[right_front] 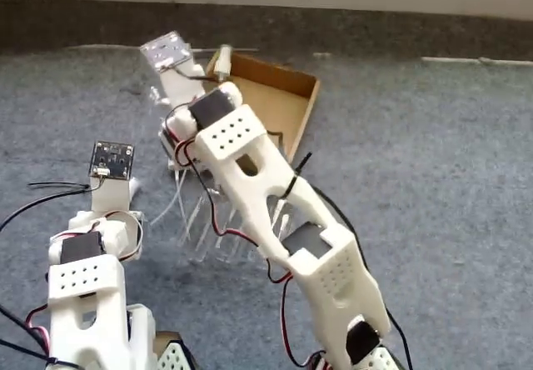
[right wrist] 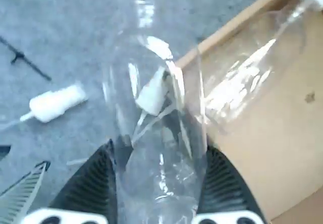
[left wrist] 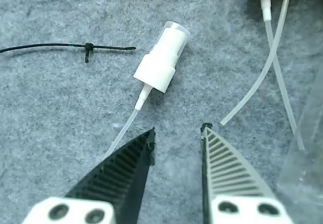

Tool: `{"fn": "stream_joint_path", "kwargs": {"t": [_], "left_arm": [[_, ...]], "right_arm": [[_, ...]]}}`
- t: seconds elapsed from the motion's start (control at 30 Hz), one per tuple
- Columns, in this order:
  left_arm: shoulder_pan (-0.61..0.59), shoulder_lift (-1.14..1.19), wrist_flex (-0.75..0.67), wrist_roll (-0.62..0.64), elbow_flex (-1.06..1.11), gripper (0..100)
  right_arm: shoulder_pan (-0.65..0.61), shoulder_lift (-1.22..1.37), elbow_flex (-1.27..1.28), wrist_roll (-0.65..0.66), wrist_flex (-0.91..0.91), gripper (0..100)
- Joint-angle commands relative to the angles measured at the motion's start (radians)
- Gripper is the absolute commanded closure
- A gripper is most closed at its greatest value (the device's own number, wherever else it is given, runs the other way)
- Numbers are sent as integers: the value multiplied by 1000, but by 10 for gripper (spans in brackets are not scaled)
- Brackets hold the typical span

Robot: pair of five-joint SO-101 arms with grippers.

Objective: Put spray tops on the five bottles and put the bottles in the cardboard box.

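Clear plastic bottle [right wrist: 151, 82] clamped in right claw [right wrist: 156, 153] beside brown cardboard box [right wrist: 287, 148].
Left claw [left wrist: 176, 130], jaws apart, should straddle the white spray top [left wrist: 161, 57] squarely.

- My left tool [left wrist: 178, 129]: one finger black, the other grey, both ribbed.
- My right tool [right wrist: 159, 151]: black fingers.
- Spray top [left wrist: 160, 62]: white body, clear cap, translucent tube.
- Bottle [right wrist: 156, 82]: clear; I see white glints.
- Cardboard box [right_front: 275, 99]: tan.
- Cable tie [left wrist: 75, 46]: black.
- Bench [right_front: 441, 178]: flecked grey.
- Arms [right_front: 250, 162]: white shells, black motors, red-and-black wires.
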Motion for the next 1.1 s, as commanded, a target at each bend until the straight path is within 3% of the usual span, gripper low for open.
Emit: {"fn": "stream_joint_path", "kwargs": {"t": [0.0,0.1,0.3,0.4,0.6,0.8,1.07], "left_arm": [[15,-5,-14,-8,-2,849],[15,-5,-14,-8,-2,849],[15,-5,-14,-8,-2,849],[15,-5,-14,-8,-2,849],[15,-5,-14,-8,-2,849],[15,-5,-14,-8,-2,849],[15,-5,-14,-8,-2,849]], "right_arm": [[-18,-68,-54,80,19,963],[-8,-68,-54,52,30,897],[-1,-76,-54,23,33,663],[31,-79,-65,40,113,597],[179,-111,-228,132,220,594],[407,-65,-202,-9,130,594],[484,147,-162,-28,71,594]]}}
